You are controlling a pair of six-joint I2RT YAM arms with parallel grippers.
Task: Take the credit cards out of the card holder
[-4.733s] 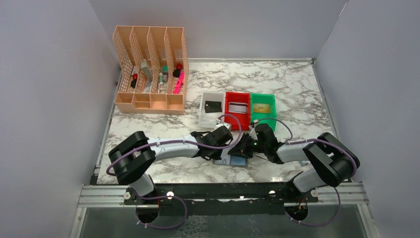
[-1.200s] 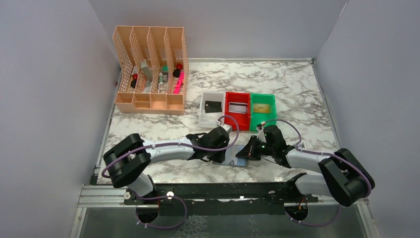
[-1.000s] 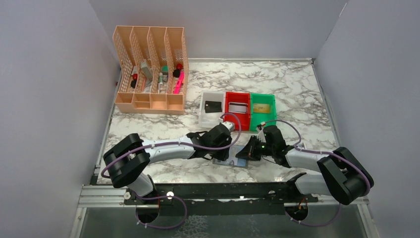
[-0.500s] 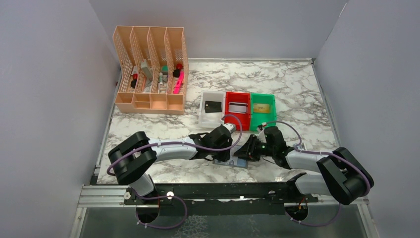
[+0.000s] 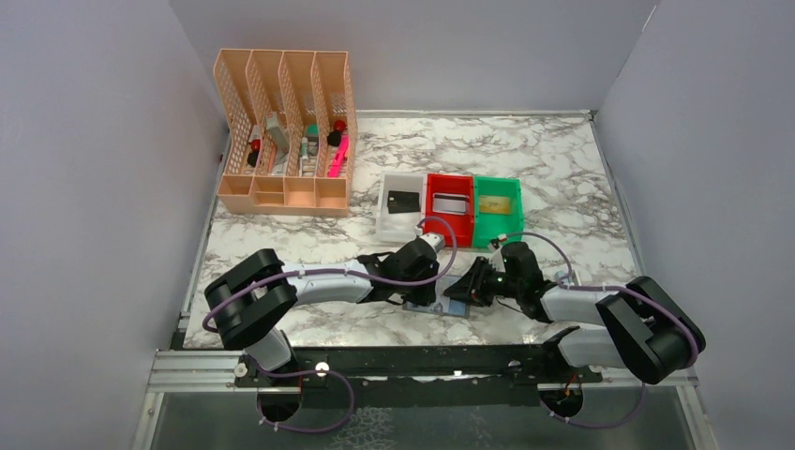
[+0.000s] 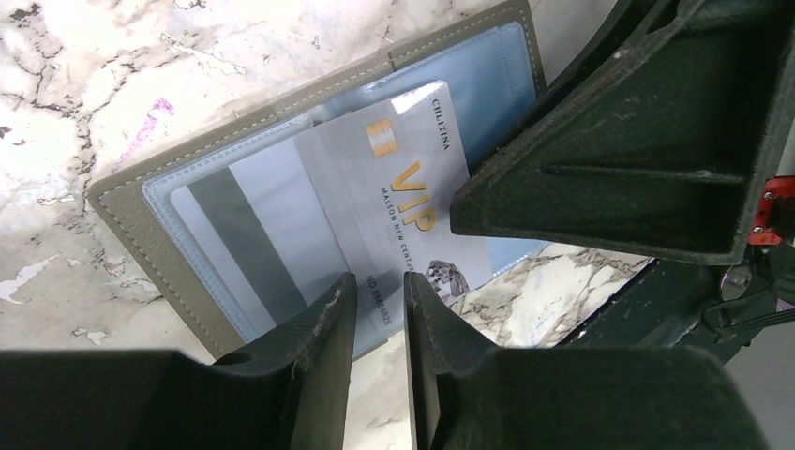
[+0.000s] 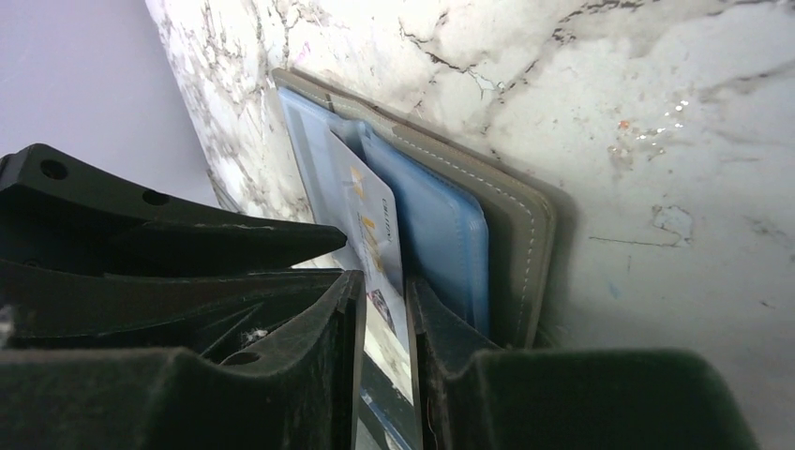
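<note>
The card holder (image 5: 446,306) lies open near the table's front edge, between my two grippers. In the left wrist view its grey rim (image 6: 122,211) frames light-blue pockets. A silvery-white VIP card (image 6: 375,197) sticks halfway out over a second card with a dark stripe (image 6: 244,244). My left gripper (image 6: 378,277) rests on the holder's near edge, jaws a narrow slit apart with nothing between. My right gripper (image 7: 384,277) is closed to a slit around the VIP card's edge (image 7: 373,220), beside the holder's blue pocket (image 7: 441,234). Top view: left gripper (image 5: 424,292), right gripper (image 5: 464,289).
Behind the holder stand a white bin (image 5: 385,225) with a black card (image 5: 402,201), a red bin (image 5: 450,178) with a silvery card (image 5: 451,203), and a green bin (image 5: 497,180) with a gold card (image 5: 495,203). A peach desk organizer (image 5: 284,131) stands back left.
My right gripper shifted a little to the right, then stayed nearly still over the holder's right side. My left gripper stayed on the holder's left part.
</note>
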